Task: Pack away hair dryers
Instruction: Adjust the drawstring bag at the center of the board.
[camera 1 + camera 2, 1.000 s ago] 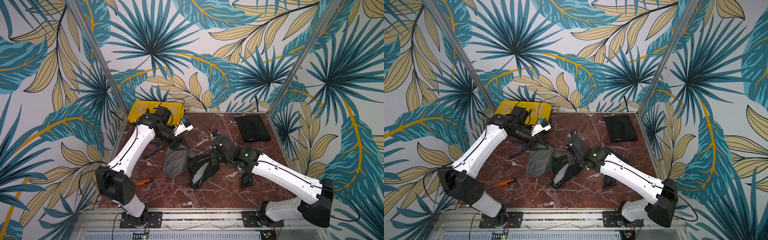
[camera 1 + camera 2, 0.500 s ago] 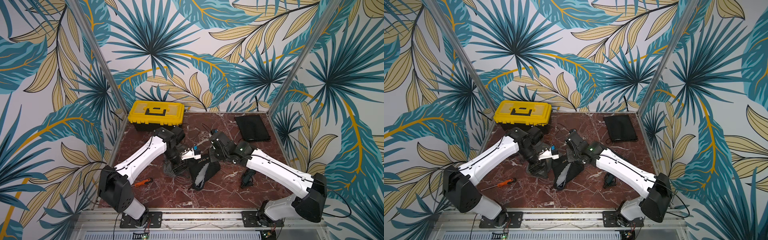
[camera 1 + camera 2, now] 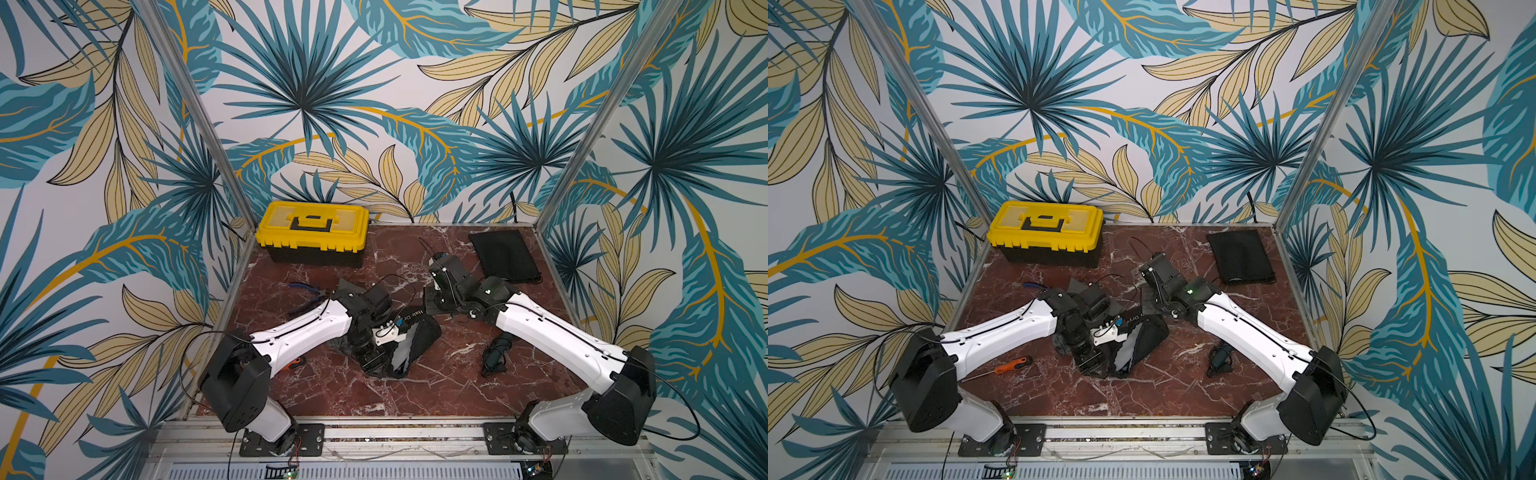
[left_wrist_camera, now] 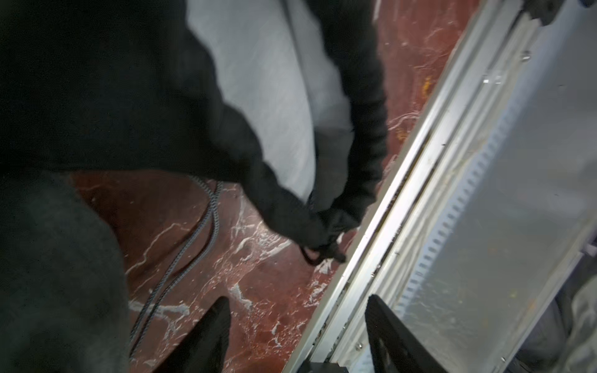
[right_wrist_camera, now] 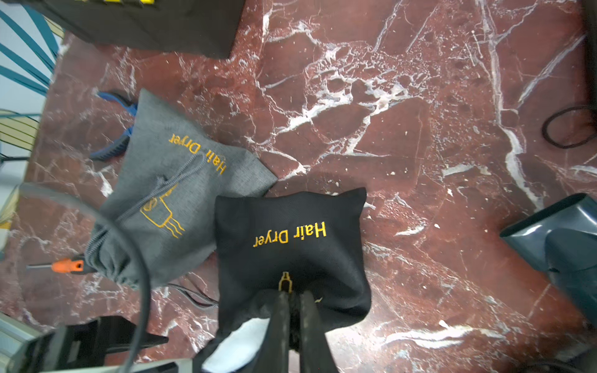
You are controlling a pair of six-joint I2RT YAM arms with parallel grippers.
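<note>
1. The dark teal hair dryer [image 3: 496, 355] lies loose on the marble table [image 3: 436, 386], with nothing gripping it. It sits just beside the right forearm, with its cord bunched against it.
2. Its long axis appears to run roughly far-to-near across the table, the near end leaning a little toward the left arm's side. The dryer is small in both top views, so I hold this loosely.
3. The black bag [image 3: 422, 336], lettered "Hair Dryer", sits between that dryer and the left arm, its mouth turned toward the front rail. A pale surface [image 4: 258, 97] shows inside the mouth. I cannot tell whether it is lining or a white dryer.
4. The right gripper [image 5: 292, 295] has its fingers pinched together on the hem at the bag's mouth. This is the arm nearer the teal dryer, but it is occupied.
5. The left gripper [image 4: 297, 300] has its fingers apart with nothing between them, and it is poised at the bag's mouth. From here the teal dryer lies beyond the bag, toward the robot's right.
6. Judgement: the free gripper is the farther one. To fetch the dryer it would have to cross over the bag and come in close under the right forearm, so clearance there is the concern.
7. Further out, a grey bag [image 5: 168, 200] is drawn shut, its edge overlapped by the black bag. A flat black pouch [image 3: 504, 255] lies far right and a yellow toolbox [image 3: 312, 232] far left. No other dryer lies in the open.
</note>
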